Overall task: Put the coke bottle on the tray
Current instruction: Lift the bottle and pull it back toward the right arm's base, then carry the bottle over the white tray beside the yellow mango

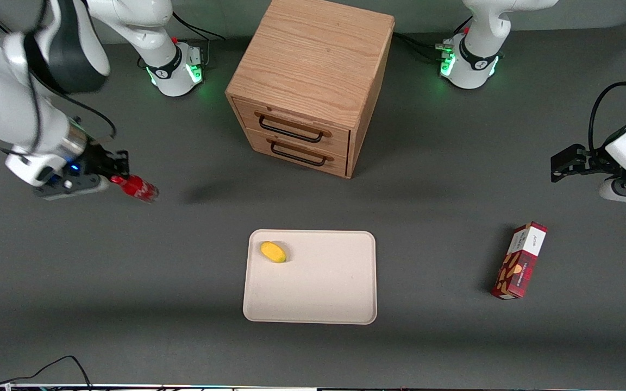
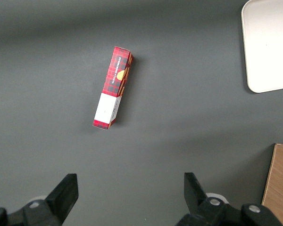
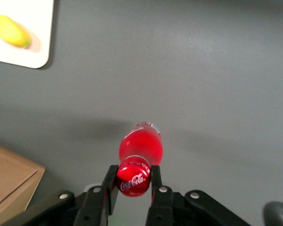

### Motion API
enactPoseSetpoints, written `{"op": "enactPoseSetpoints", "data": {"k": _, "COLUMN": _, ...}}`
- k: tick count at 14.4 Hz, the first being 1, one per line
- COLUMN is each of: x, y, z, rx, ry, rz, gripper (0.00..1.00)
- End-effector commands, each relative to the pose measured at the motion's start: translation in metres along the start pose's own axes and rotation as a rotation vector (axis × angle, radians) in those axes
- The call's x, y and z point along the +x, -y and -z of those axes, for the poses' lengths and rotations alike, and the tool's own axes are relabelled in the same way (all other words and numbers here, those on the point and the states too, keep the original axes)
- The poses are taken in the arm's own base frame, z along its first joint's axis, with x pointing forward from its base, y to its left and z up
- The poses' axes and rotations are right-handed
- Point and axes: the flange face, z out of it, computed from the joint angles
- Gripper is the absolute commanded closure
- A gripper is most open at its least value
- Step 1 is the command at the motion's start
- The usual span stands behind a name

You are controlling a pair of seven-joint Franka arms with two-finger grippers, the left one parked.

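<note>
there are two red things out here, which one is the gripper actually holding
The coke bottle: the gripper is shut on its red cap, above the table toward the working arm's end. The other red thing, the plaid snack box, lies untouched toward the parked arm's end.

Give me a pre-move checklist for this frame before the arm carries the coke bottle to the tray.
1. Grip: gripper fingers closed on the cap end of the coke bottle: ok.
2. Bottle lifted off the table: seems so, its shadow lies apart: ok.
3. Bottle upright in the grip: hangs roughly straight down: ok.
4. Landing room on the tray: a yellow fruit sits near one corner, the rest bare: ok.
5. Path: the wooden cabinet stands farther from the front camera than the tray, off the route: ok.
6. Grip firmness: cannot tell.
</note>
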Motion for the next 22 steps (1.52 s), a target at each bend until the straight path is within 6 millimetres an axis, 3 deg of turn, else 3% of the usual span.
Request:
{"op": "enactPoseSetpoints", "data": {"k": 1, "x": -0.006, "y": -0.007, "z": 0.075, "rx": 0.043, "ry": 0.019, "rz": -0.028, "gripper": 1.0}}
{"op": "enactPoseSetpoints", "data": {"k": 3, "x": -0.012, "y": -0.011, "z": 0.108, "rx": 0.065, "ry": 0.013, "rz": -0.027, "gripper": 1.0}}
{"op": "enactPoseSetpoints", "data": {"k": 5, "x": -0.011, "y": -0.014, "z": 0.125, "rx": 0.071, "ry": 0.003, "rz": -0.026, "gripper": 1.0}}
{"op": "enactPoseSetpoints", "data": {"k": 8, "x": 0.003, "y": -0.01, "z": 0.124, "rx": 0.085, "ry": 0.004, "rz": -0.02, "gripper": 1.0}}
{"op": "enactPoseSetpoints", "data": {"k": 10, "x": 0.027, "y": -0.005, "z": 0.098, "rx": 0.105, "ry": 0.041, "rz": -0.084, "gripper": 1.0}}
{"op": "enactPoseSetpoints", "data": {"k": 15, "x": 0.122, "y": 0.094, "z": 0.032, "rx": 0.168, "ry": -0.052, "rz": -0.128, "gripper": 1.0}}
{"op": "enactPoseSetpoints", "data": {"k": 18, "x": 0.171, "y": 0.152, "z": -0.009, "rx": 0.116, "ry": -0.155, "rz": -0.059, "gripper": 1.0}}
{"op": "enactPoseSetpoints", "data": {"k": 22, "x": 0.213, "y": 0.189, "z": -0.068, "rx": 0.112, "ry": -0.261, "rz": -0.043, "gripper": 1.0}}
